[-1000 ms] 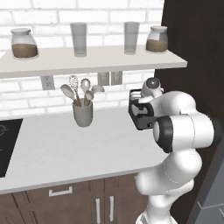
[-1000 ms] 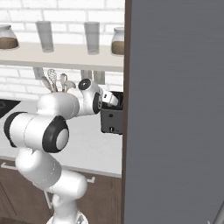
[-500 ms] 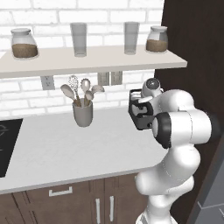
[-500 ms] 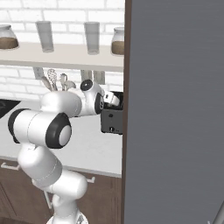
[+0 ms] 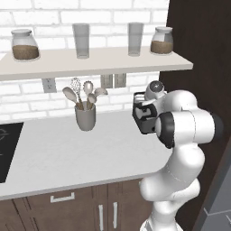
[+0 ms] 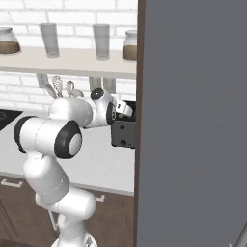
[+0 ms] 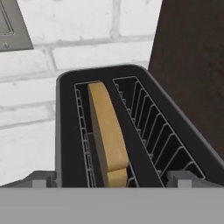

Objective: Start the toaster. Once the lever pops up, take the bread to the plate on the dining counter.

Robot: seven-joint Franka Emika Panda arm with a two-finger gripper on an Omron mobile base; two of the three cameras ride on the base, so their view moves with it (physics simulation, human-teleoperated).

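Black toaster (image 7: 65,131) — tan bread (image 7: 107,131) (white brick wall (image 7: 78,39) behind).

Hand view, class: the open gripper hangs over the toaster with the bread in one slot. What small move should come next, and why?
Probably a short descent of the gripper straight down over the bread. The slice stands upright in the left slot of the toaster, its top edge proud of the rim, and the open jaws are still above it.

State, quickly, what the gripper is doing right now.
Gripper: open, holding nothing, poised above the toaster with the bread in its slot.
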